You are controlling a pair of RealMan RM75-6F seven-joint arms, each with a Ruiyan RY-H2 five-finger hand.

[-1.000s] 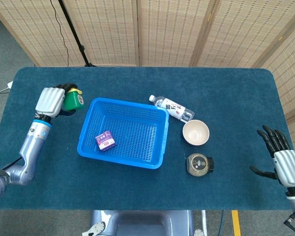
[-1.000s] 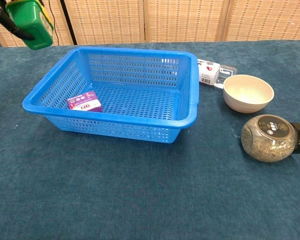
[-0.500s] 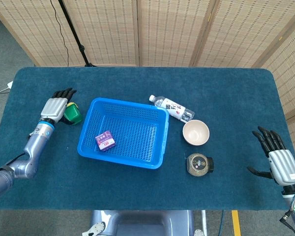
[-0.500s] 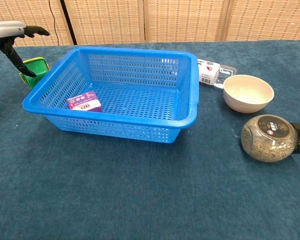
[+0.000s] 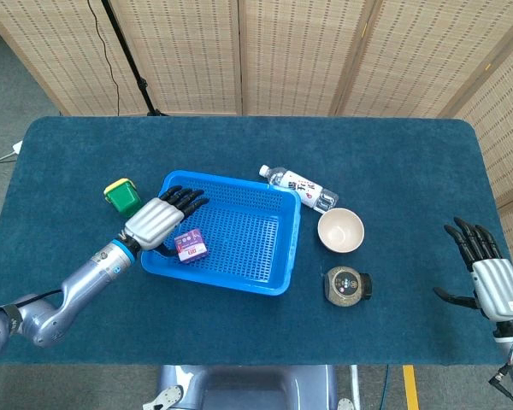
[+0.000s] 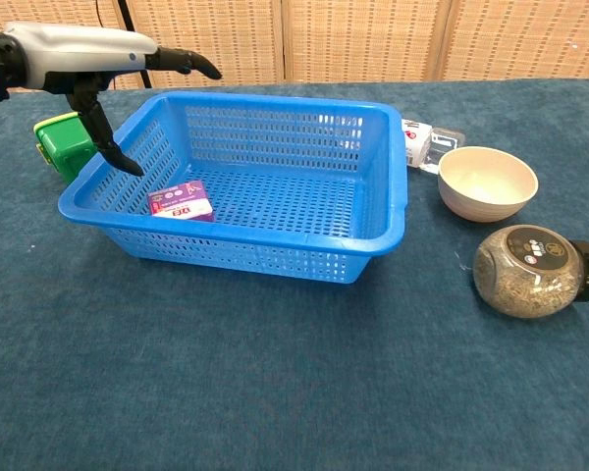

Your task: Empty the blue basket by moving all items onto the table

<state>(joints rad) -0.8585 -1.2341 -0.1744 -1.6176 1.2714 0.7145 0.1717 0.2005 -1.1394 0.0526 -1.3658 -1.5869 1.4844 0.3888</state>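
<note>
The blue basket lies mid-table and holds a small purple box near its left wall. My left hand hovers over the basket's left rim with fingers spread, holding nothing, just above the box. A green container rests on the table to the left of the basket. My right hand is open at the table's right edge, far from everything.
Right of the basket lie a plastic bottle, a cream bowl and a round jar with a black lid. Folding screens stand behind the table.
My left hand let go of the green container on the table, then swung right over the basket's left rim. The basket shifted slightly to the right. My right hand stayed put.
</note>
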